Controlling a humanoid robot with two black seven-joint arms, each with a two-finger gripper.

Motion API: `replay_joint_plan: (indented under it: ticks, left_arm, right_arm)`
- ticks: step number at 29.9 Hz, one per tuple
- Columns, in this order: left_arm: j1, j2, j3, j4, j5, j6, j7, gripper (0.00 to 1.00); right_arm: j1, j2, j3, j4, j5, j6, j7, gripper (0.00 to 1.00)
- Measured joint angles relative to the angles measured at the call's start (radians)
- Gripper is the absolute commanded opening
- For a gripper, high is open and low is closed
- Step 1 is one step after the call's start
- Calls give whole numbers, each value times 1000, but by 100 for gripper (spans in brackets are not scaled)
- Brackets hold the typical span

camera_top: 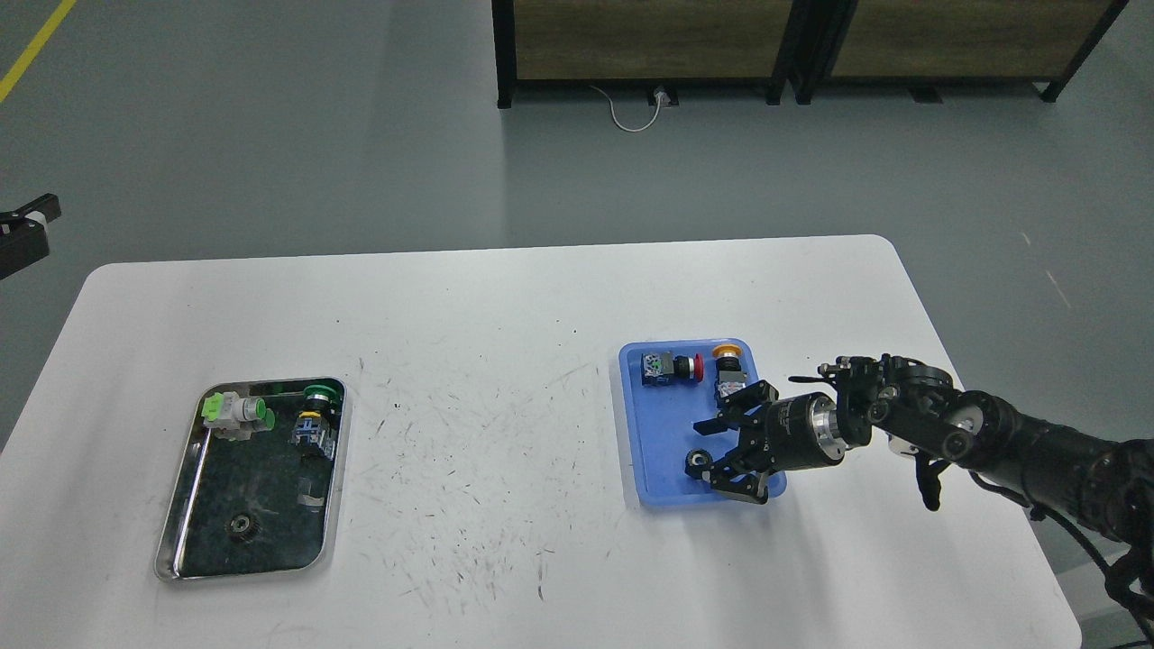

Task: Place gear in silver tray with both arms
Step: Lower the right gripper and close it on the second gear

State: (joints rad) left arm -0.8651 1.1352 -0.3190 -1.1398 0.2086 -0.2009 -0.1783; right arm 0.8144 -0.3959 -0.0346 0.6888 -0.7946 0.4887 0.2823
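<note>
A small black gear (696, 462) lies in the near left part of the blue tray (651, 433). My right gripper (721, 446) is open over that tray, its fingers spread just right of the gear, not holding it. The silver tray (180, 532) sits at the table's left; a second small dark gear (242, 524) lies on its dark bottom. Only a black tip of my left arm (22, 233) shows at the left edge, off the table; its fingers cannot be told apart.
The silver tray also holds a green-and-white switch (233, 411) and a green-capped button (315, 415). The blue tray holds a red-capped button (669, 368) and a yellow-capped one (725, 363). A dark cabinet (793, 45) stands beyond the table.
</note>
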Motion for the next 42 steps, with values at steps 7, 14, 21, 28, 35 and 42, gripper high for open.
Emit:
replay_joint_plan:
  ticks: [7, 14, 21, 28, 35, 42]
  left_arm:
    - [0, 0, 0, 1, 1, 0, 5, 97]
    - [0, 2, 0, 2, 2, 0, 5, 98]
    - [0, 4, 0, 2, 2, 0, 6, 97]
    - [-5, 6, 0, 2, 2, 0, 6, 97]
    - [-15, -3, 0, 2, 1, 0, 5, 97]
    - [-15, -5, -1, 2, 1, 4, 6, 97]
  right_arm:
    - [0, 8, -4, 0, -17, 0, 0, 40]
    - [0, 11, -5, 0, -21, 0, -2, 33]
    - [0, 4, -5, 2, -22, 0, -3, 27]
    - [5, -11, 15, 53, -21, 0, 2, 28]
    - [57, 3, 18, 108, -5, 0, 7, 29]
    - [98, 97, -31, 110, 8, 0, 8, 31]
